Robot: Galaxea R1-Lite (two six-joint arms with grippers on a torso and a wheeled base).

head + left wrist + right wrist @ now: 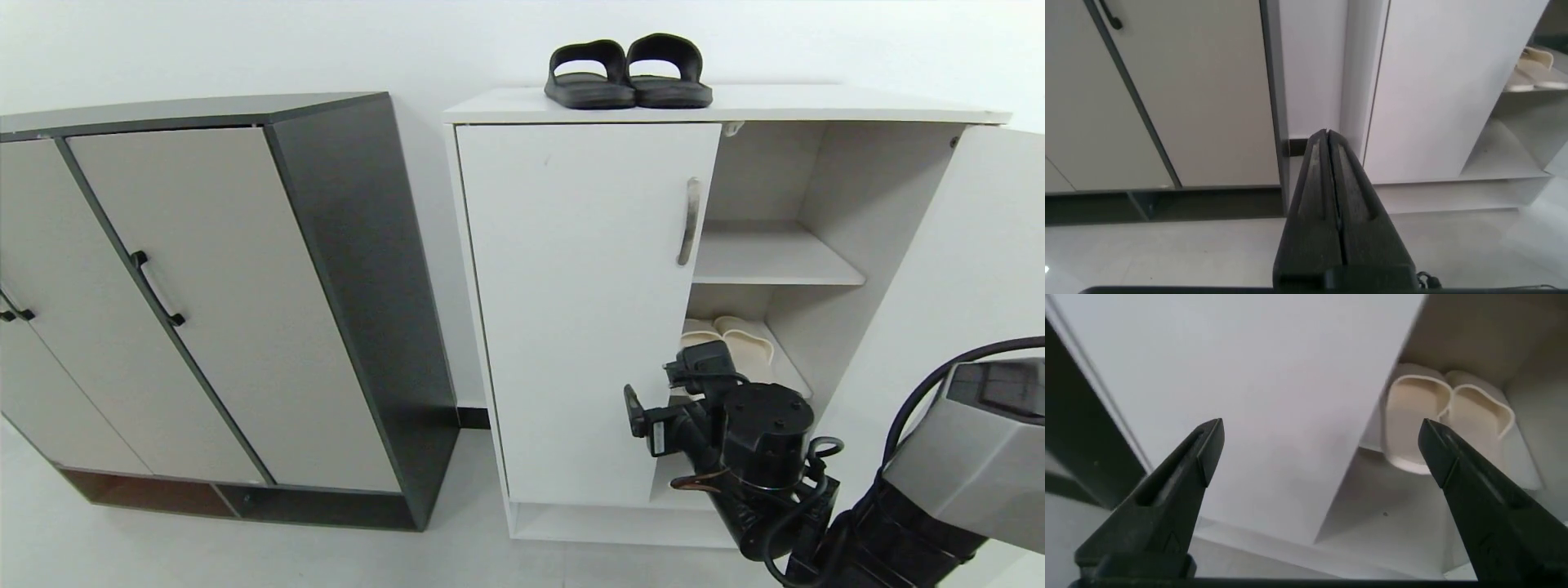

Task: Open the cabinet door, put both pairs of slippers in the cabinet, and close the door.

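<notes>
Cabinet [857, 104], white, stands against a pale wall with its right door [963, 269] swung wide open and its left door [580, 310] closed. Nearest, in front of the cabinet's lower half, the right gripper [665, 388] hangs with its two dark fingers spread wide apart, grasping nothing. It faces the free edge of the closed left door, with the open compartment just beyond it. The left gripper [1327, 139] is low down in front of the cabinet's left side, its fingers pressed flat together with nothing between them. It points toward the narrow gap at the cabinet's left flank. A slim metal handle [691, 220] runs upright along the closed door's edge. Inside the cabinet, on the lower shelf, a pair of cream slippers [739, 339] lies side by side, close to the closed door's edge. A second white shelf [775, 261] sits above them. On top of the cabinet, toward its left half, a pair of black slippers [627, 75] rests side by side, touching each other. Just left of the cabinet stands a grey cabinet [220, 302] with dark edges and black handles, its doors closed.
</notes>
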